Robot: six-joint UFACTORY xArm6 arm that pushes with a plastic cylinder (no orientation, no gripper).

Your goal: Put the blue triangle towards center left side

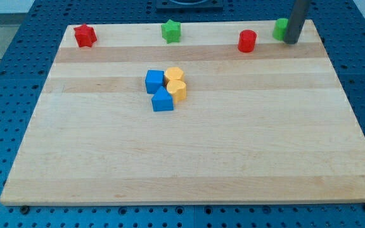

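Two yellow blocks point(175, 83) crowd the blue triangle point(162, 101); one pincer visible.

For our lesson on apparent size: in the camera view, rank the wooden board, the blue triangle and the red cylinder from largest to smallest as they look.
1. wooden board, by far the largest.
2 and 3. blue triangle and red cylinder look about alike. The triangle may sit nearer the camera, so I will not rank them.
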